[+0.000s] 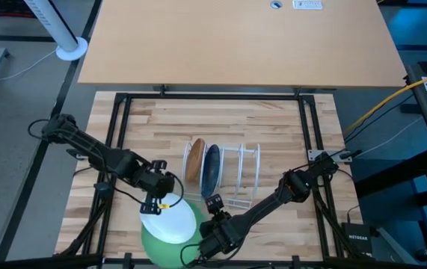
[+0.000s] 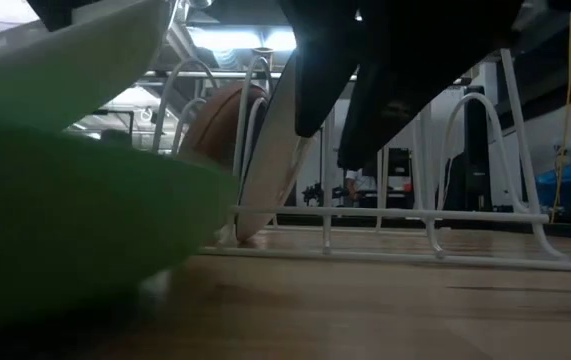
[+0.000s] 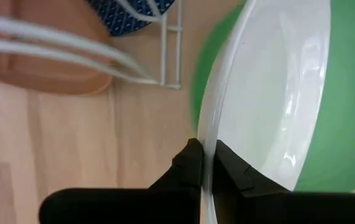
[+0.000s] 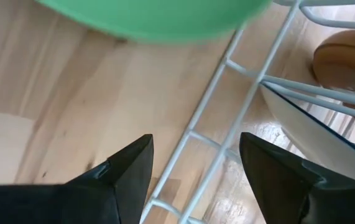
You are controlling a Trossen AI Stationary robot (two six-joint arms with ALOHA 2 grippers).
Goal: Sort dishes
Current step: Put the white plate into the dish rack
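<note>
Plates fill your near edge: the green plate (image 1: 157,250) lies flat on the wooden table (image 1: 273,127), and the white plate (image 1: 170,223), glossy and shallow, tilts above it, its rim pinched between the shut fingers of your left gripper (image 3: 206,163). Just beside them your right gripper (image 4: 196,163) hovers over the front rail of the white rack (image 1: 237,175), fingers spread wide and holding nothing. Next back, the tan-brown plate (image 1: 194,160) and the dark blue plate (image 1: 211,169) stand on edge in neighbouring slots at the rack's left end; the slots to their right are free. Beyond the pale butcher-block planks sits a smooth tan desk (image 1: 235,37), and the low view shows a dim room under ceiling lights.
</note>
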